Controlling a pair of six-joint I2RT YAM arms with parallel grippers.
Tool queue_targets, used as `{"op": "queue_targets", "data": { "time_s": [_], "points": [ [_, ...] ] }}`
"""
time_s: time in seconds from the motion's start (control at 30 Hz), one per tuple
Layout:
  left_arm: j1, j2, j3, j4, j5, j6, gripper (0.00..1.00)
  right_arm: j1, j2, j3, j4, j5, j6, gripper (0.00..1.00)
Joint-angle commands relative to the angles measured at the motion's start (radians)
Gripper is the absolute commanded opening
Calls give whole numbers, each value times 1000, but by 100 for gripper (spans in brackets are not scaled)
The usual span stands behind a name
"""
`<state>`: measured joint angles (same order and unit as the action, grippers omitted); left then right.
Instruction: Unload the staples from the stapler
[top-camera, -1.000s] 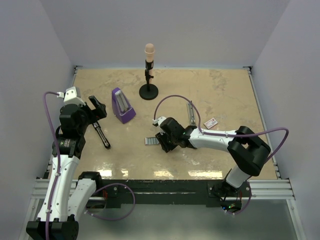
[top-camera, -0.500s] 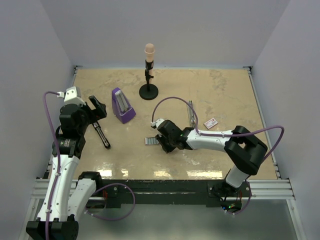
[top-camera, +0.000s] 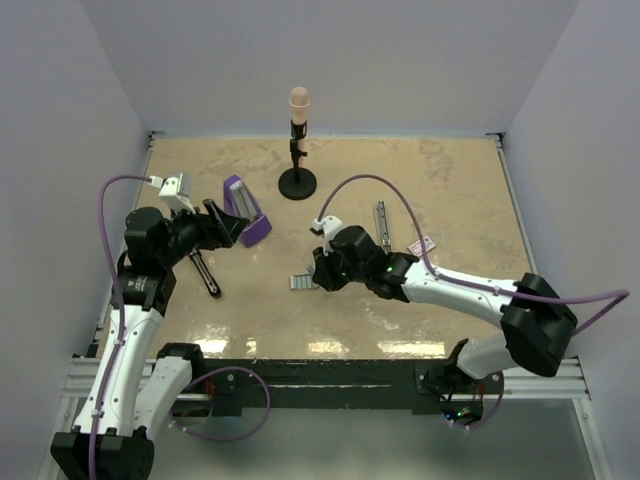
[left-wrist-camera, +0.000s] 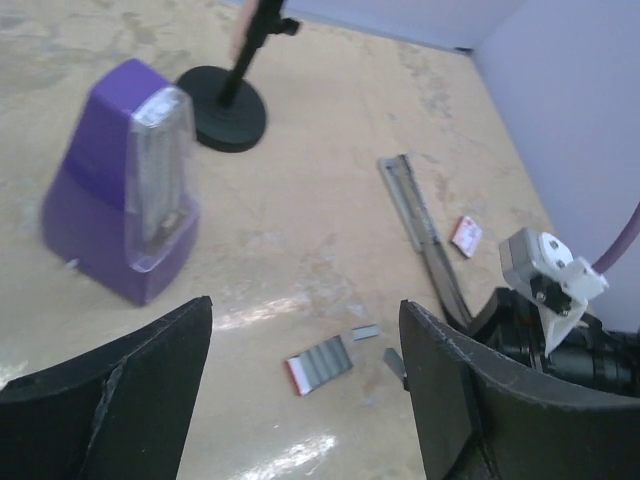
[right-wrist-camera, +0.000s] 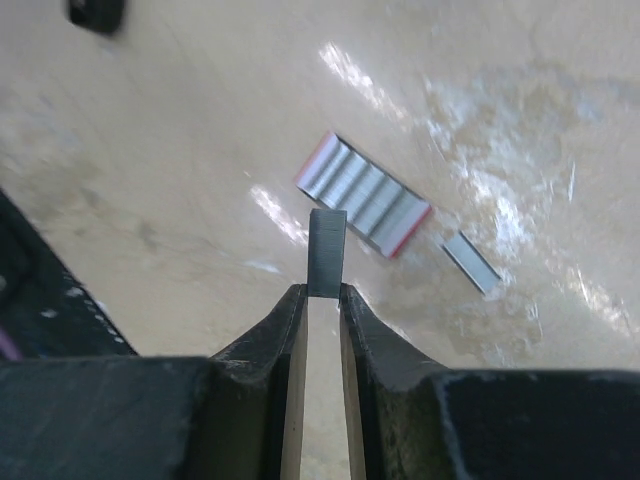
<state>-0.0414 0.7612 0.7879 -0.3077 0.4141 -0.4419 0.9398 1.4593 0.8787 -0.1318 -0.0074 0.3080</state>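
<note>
Right gripper (right-wrist-camera: 323, 292): fingers pressed together on a narrow grey strip (right-wrist-camera: 327, 252), which stands up between the tips. It hangs over the middle of the bench, toward the near edge.

The staples (right-wrist-camera: 362, 193), a ribbed silvery block with red ends, lie flat on the bench just beyond those fingertips. A short loose sliver (right-wrist-camera: 471, 263) lies just beside them, apart.

Left gripper (left-wrist-camera: 305, 305): fingers spread wide, nothing between them, raised close to the purple wedge (left-wrist-camera: 130, 200).

The stapler (top-camera: 205, 272) lies flat near the left edge, well apart from the staples. Cannot tell whether anything sits inside it.

Metal rail (top-camera: 381, 222) lies right of centre, with a pink-and-white card (top-camera: 421, 245) near it. Microphone stand (top-camera: 297, 140) is upright by the far edge.

Bench (top-camera: 460, 180): beige, marbled, glossy along the near edge. Pale walls (top-camera: 330, 60) close the left, far and right edges.
</note>
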Motion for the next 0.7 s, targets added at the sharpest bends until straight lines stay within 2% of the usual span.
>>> {"op": "queue_targets", "data": {
  "time_s": [0.0,0.03,0.07,0.1,0.2,0.33,0.5,0.67],
  "points": [
    [-3,-16,-82,203,289,-102,79,-41,-117,-53,233,-165,112,20],
    [-3,-14,-97,244,322,-150,79,-45,-157,-67,315,-190,132,21],
    [-3,-11,-113,336,359,-174,79,-52,-172,-76,349,-216,152,21],
    [-5,0,-137,378,430,-201,80,-61,-183,-90,377,-241,190,21],
    [-18,9,-174,513,512,-285,79,-70,-229,-112,468,-267,253,21],
    [-49,-5,-217,636,537,-362,77,-85,-269,-159,647,-310,338,21],
    [-90,21,-294,866,560,-490,69,-87,-264,-179,770,-362,393,22],
    [-138,69,-361,1129,572,-621,65,-87,-264,-199,882,-405,427,22]
  ]
}}
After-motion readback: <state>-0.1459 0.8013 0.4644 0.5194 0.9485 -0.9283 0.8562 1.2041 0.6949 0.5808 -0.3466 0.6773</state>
